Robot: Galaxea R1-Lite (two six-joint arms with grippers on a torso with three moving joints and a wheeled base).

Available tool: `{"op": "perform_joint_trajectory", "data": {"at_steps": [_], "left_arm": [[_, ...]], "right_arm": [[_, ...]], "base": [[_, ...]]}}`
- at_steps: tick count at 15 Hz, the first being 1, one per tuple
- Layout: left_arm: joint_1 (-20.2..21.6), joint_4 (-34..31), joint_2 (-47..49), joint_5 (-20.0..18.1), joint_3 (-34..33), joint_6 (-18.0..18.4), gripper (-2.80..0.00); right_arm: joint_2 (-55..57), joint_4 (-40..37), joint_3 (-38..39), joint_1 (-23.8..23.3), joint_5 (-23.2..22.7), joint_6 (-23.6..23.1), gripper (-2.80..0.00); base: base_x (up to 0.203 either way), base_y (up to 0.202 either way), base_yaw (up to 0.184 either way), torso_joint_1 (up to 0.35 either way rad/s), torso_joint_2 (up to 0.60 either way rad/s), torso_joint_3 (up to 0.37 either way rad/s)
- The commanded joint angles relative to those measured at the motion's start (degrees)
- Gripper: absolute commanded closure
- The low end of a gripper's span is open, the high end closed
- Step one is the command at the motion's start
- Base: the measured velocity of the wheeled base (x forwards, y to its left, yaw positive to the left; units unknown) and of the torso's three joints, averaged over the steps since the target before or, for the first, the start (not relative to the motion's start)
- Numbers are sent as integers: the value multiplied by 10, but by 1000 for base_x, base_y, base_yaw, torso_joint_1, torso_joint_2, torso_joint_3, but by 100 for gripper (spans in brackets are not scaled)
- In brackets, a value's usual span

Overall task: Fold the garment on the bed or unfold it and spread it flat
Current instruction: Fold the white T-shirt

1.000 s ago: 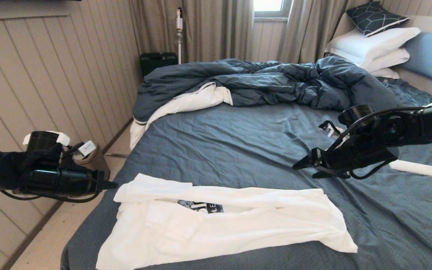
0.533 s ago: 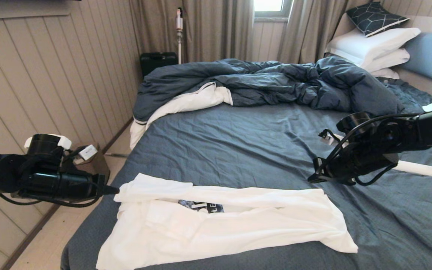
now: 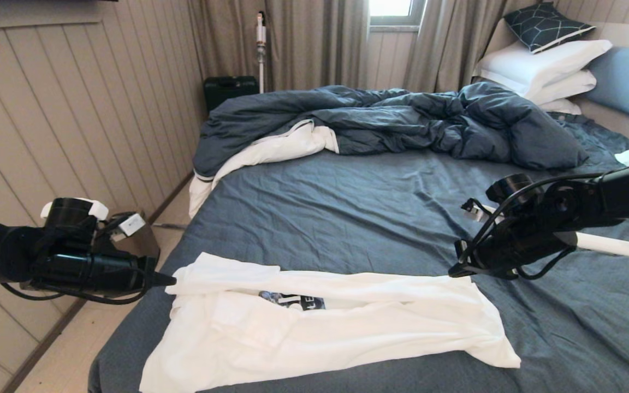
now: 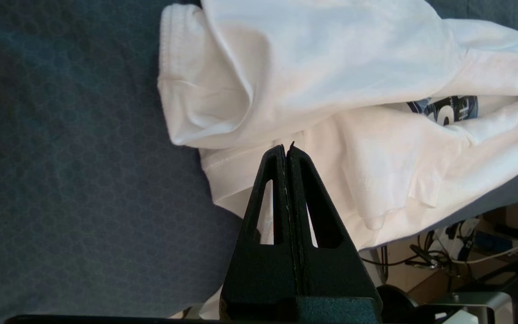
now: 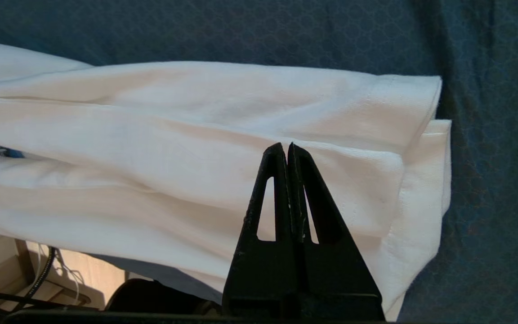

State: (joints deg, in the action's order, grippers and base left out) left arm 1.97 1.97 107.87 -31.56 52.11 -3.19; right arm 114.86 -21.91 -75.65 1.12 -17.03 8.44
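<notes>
From the head camera we look across a bedroom with pale grooved wall panels (image 3: 74, 109) on the left, beige curtains (image 3: 303, 43) at the back and a small window (image 3: 391, 8) between them; the bed (image 3: 347, 207) fills most of the view, its dark blue-grey sheet finely wrinkled, a rumpled matching duvet (image 3: 402, 120) heaped across the far side, white pillows (image 3: 544, 65) stacked before a light blue padded headboard (image 3: 628, 82). Near the bed's front edge lies the garment (image 3: 325, 322), a soft white shirt folded lengthwise into a long band, with a sliver of dark print showing in the gap between its flaps. The left gripper (image 3: 170, 280) slants down at the shirt's left end, its tip just beside the cloth, and the right gripper (image 3: 452, 271) points down at the far right corner. In the left wrist view we see the left gripper (image 4: 287, 148) with its black triangular fingers pressed together on nothing, poised over a ribbed sleeve hem and the sheet's faint honeycomb weave. In the right wrist view the right gripper (image 5: 285, 147) is likewise clenched empty, above the shirt's layered, stitched hem.
</notes>
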Motion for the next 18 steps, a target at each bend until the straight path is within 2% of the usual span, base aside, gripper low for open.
{"op": "perform_joint_trajectory", "data": {"at_steps": [1, 13, 18], "left_arm": [[0, 0, 2, -2, -1, -1, 0], [0, 0, 10, -5, -1, -1, 0], [0, 1, 19, -5, 0, -1, 0]], "right_arm": [[13, -1, 2, 1, 3, -2, 0], [48, 21, 6, 3, 10, -6, 0], [19, 20, 41, 13, 9, -18, 0]], "base": [[0, 0, 0, 0, 0, 0], [0, 0, 0, 0, 0, 0], [0, 0, 0, 0, 0, 0]]}}
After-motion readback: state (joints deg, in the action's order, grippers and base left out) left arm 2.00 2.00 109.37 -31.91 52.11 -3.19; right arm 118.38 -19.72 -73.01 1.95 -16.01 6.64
